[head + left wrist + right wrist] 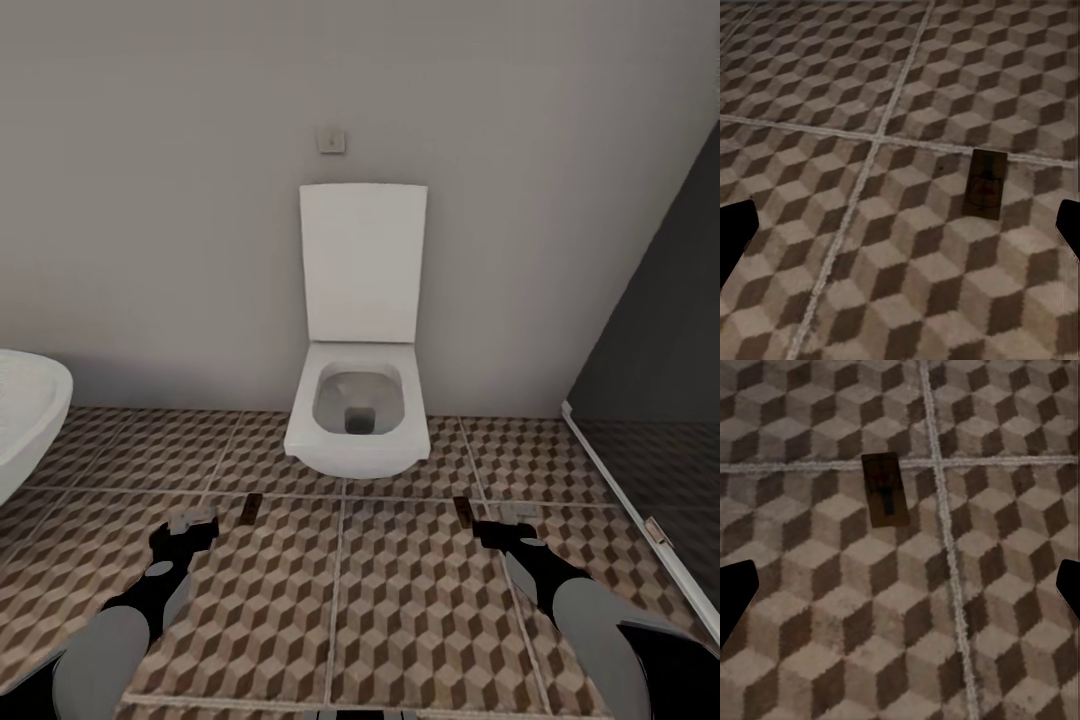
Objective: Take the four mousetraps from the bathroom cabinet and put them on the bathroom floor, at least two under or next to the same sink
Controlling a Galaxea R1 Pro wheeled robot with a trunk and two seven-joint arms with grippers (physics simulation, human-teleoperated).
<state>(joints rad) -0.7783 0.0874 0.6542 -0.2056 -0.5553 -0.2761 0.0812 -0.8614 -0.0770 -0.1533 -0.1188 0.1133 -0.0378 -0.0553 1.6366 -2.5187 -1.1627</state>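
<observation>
Ahead, my head view shows the white toilet (358, 420) against the far wall, with open bathroom floor (400, 620) between it and me. A rounded white rim (25, 420) cuts in at the left edge; a dark glass panel (650, 400) with a pale bottom rail closes the right side.

Two mousetraps lie flat on the tiles. One mousetrap (251, 509) sits just right of my left gripper (192, 524), the other mousetrap (463, 511) just left of my right gripper (497, 530). Each has its long axis running near to far.

Both wrist views show each pair of fingers spread wide with nothing between them, above the tiles.
</observation>
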